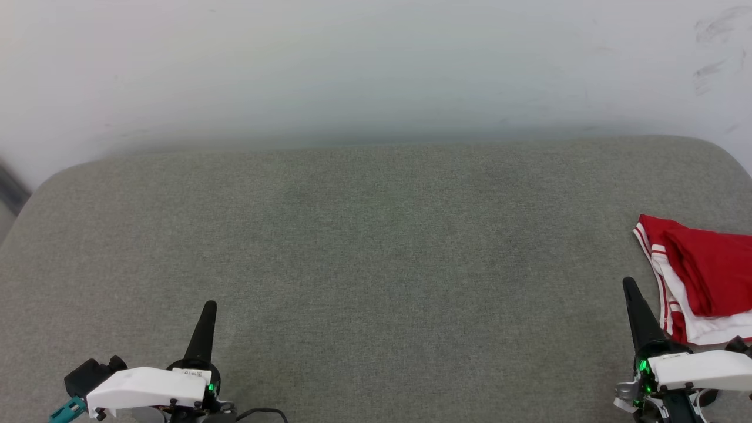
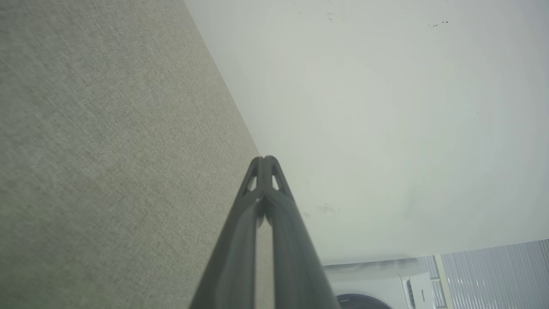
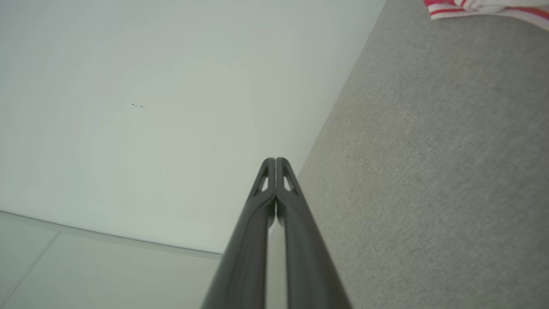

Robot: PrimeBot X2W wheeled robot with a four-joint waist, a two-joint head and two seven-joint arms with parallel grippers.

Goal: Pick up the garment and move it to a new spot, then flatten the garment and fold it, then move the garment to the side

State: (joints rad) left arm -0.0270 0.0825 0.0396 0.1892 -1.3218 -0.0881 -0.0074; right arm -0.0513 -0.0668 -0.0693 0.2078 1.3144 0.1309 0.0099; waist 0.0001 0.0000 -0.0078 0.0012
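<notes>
Lower left of the head view: the left gripper (image 1: 208, 306) hovers low over the grey cushion (image 1: 376, 247), carrying nothing. Its wrist view confirms it, with the two dark fingers (image 2: 240, 240) pressed together right up to the tips and no cloth between them. A white appliance (image 2: 373, 283) peeks in at that view's bottom right, under the pale wall (image 2: 386, 107).

Across the middle there is just cushion, flat and even.

Now the lower right. The right gripper (image 1: 628, 284) is pinched closed on nothing as well, its tips meeting cleanly in its own wrist view (image 3: 275, 161).

Just beside it, at the right edge, lies the garment (image 1: 711, 264). It is a compact red bundle with white sleeve cloth and red-striped trim underneath, and the striped edge shows again at the top right of the right wrist view (image 3: 484, 8). Part of it runs off the frame, so I can't be sure how neat the fold is, but it reads as folded and set aside.

My call is that this is the final placement, and it looks about done. To finish well, the right arm should keep its finger clear of that striped hem, because a snag there would drag the layers open. If the bundle needs shifting further, push on the thick folded side, not the loose sleeve.
</notes>
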